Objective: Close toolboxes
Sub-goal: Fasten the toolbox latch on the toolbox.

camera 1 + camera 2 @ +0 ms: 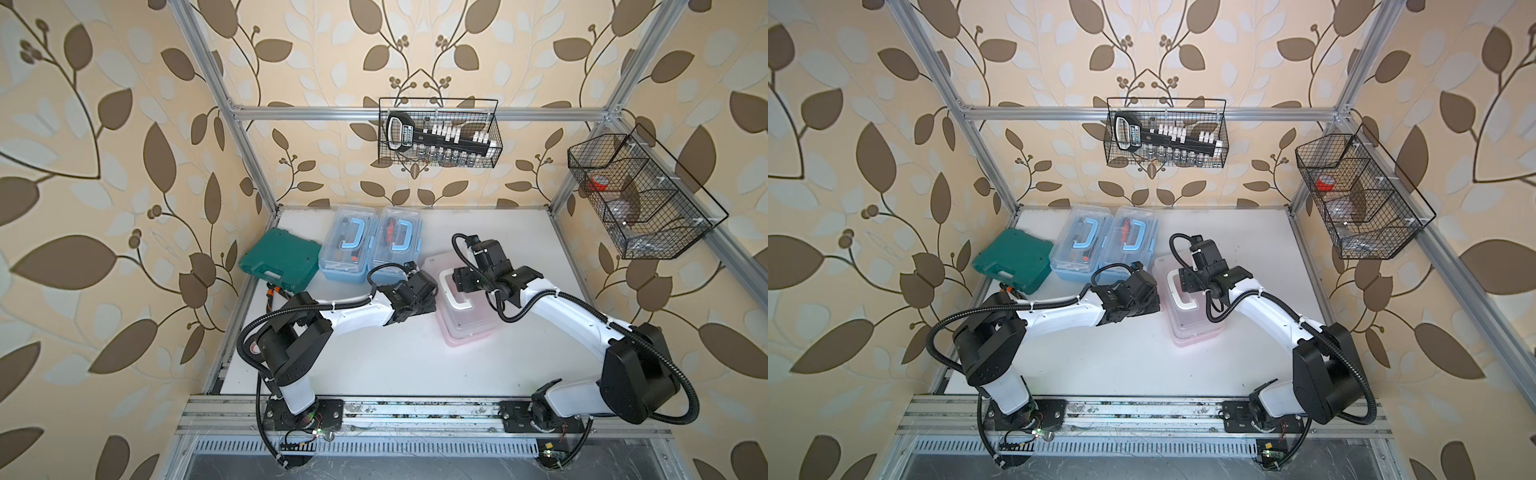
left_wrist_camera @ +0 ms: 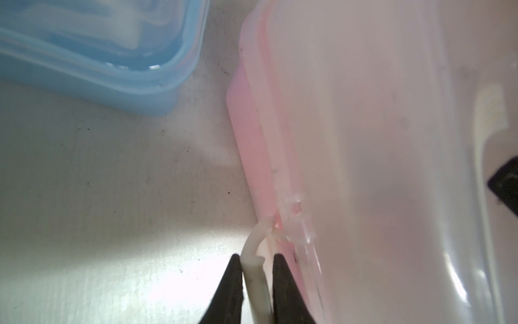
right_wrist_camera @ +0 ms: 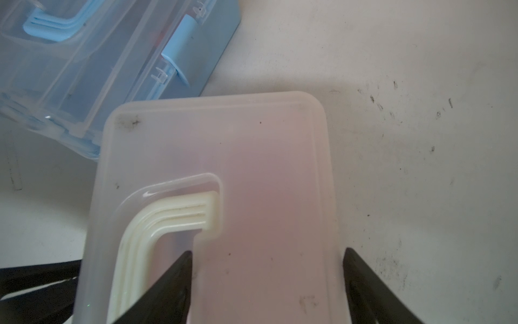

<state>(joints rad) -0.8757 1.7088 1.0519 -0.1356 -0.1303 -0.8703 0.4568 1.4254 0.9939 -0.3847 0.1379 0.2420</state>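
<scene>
Pink toolbox [image 2: 364, 140] has its latch [image 2: 253, 280] pinched in left pincer [image 2: 256, 255].

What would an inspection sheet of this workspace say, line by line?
Surface: white table, scuffed.
Job's things: pink toolbox, its lid down; two blue toolboxes side by side, lids down.
Clutter: green case beside the blue toolboxes.
Tools: left tool shut on the pink toolbox's white latch; right tool open, jaws astride part of that lid.
Cables: black conduit looped along each arm.
Surroundings: two wire baskets on the frame; leaf wallpaper.
</scene>
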